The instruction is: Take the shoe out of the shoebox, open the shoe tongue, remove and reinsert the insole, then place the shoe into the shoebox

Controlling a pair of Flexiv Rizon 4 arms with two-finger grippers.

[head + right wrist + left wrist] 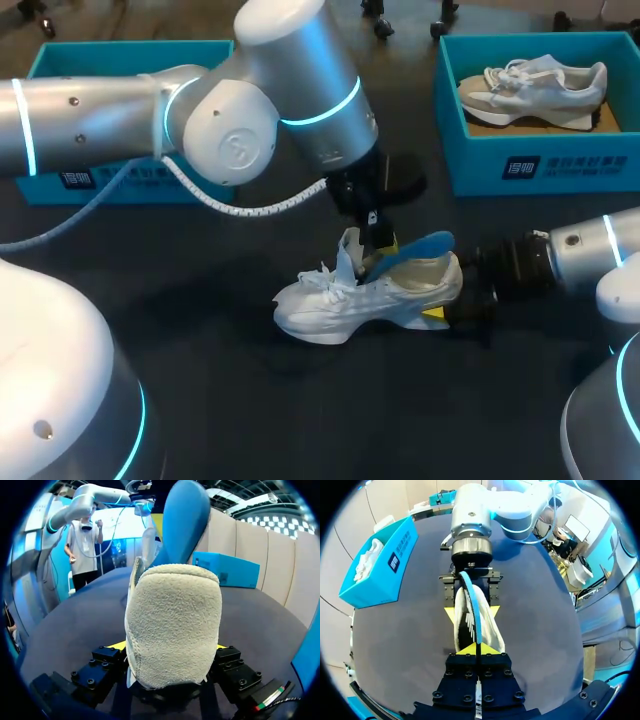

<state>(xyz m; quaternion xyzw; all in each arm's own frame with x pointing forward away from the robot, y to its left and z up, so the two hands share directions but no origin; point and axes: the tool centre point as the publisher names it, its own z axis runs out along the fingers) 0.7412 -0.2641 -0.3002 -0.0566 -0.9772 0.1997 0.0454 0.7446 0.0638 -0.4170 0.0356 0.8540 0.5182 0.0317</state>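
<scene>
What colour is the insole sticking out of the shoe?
The insole is blue, clearest in the head view.

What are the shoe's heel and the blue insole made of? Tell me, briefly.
Shoe's heel: seemingly beige suede or brushed fabric, matte; a fuzzy nap shows. Blue insole: probably foam with a smooth face, matte; it is thin and curves.

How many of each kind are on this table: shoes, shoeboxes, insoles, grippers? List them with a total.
Shoes: 2, shoe on the table, shoe in the box
Shoeboxes: 2, left shoebox, right shoebox
Insoles: 1, insole
Grippers: 2, left gripper, right gripper
Total: 7
</scene>
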